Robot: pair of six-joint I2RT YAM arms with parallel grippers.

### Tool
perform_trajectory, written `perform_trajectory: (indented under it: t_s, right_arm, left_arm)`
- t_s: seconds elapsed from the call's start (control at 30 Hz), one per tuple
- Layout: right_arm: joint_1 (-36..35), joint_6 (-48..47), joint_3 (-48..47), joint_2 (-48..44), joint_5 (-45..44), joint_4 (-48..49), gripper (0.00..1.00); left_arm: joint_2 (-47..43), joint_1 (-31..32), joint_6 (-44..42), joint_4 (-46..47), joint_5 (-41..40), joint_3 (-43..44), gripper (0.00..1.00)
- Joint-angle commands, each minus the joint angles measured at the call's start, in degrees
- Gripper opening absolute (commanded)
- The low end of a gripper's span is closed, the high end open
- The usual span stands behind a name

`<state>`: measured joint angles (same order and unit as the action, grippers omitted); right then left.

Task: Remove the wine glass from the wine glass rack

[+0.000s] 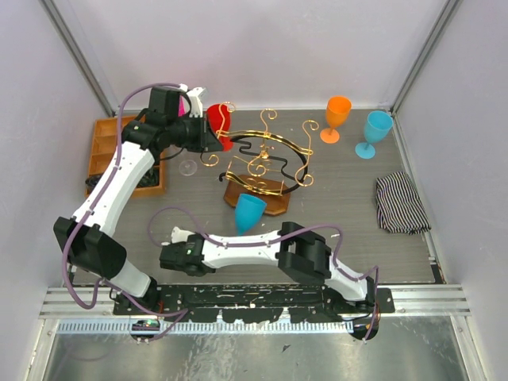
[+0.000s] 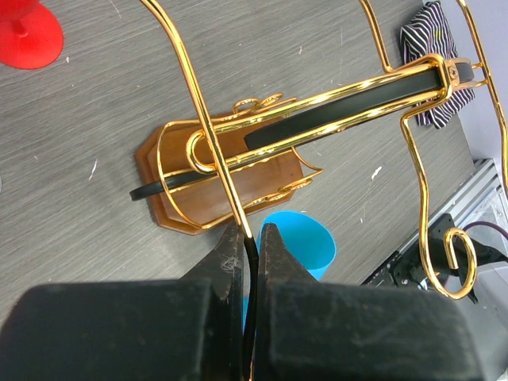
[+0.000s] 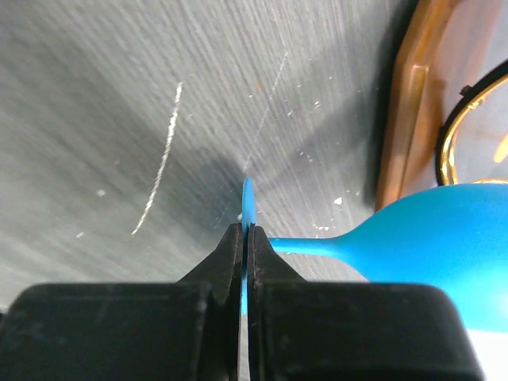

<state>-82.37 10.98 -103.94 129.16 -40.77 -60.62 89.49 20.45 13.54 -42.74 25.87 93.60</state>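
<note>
Wine glass (image 3: 444, 230) foot partly hidden in right claw (image 3: 245, 232).

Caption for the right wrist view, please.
Right gripper clamps the blue wine glass by its foot, near the rack's wooden base.

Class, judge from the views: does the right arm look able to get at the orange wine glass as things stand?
Probably not. The right gripper is shut on the foot of the blue wine glass, and the wine glass rack stands roughly between it and the orange wine glass.
</note>
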Motion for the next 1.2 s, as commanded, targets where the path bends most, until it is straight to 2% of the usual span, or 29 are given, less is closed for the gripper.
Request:
perform_trajectory:
  t_s: [0.0, 0.3, 0.6, 0.73, 0.97, 1.07, 1.17]
  right_arm:
    - [-0.45, 4.34, -1.08, -3.02, 13.77, 3.38, 0.01]
    - [-0.45, 2.05, 0.88, 2.82, 8.80, 6.40, 0.01]
    - [-0.49, 2.50, 5.46, 10.00, -5.39, 12.65, 0.01]
    - [0.04, 2.19, 7.75, 12.98, -7.44, 17.10, 0.01]
    - [0.44, 0.53, 6.43, 14.71, -10.30, 20.66, 0.01]
    - [0.46, 0.52, 6.46, 14.76, -9.56, 21.02, 0.15]
    - [0.47, 0.37, 6.82, 14.41, -8.21, 21.39, 0.24]
  left_arm:
    - [0.59, 0.16, 0.30, 1.92, -0.64, -0.82, 0.00]
    - [2.36, 2.83, 0.38, 1.41, -2.57, -0.30, 0.00]
    - [2.92, 3.55, 2.50, 4.11, -2.84, -0.72, 0.00]
    - [3.46, 3.59, 2.62, 4.15, -3.53, 0.03, 0.00]
    - [4.68, 3.54, 3.90, 5.68, -3.72, -0.30, 0.02]
    - [2.99, 3.55, 4.22, 7.04, -4.55, -1.84, 0.07]
    - [2.20, 3.55, 3.44, 6.30, -5.27, -1.94, 0.11]
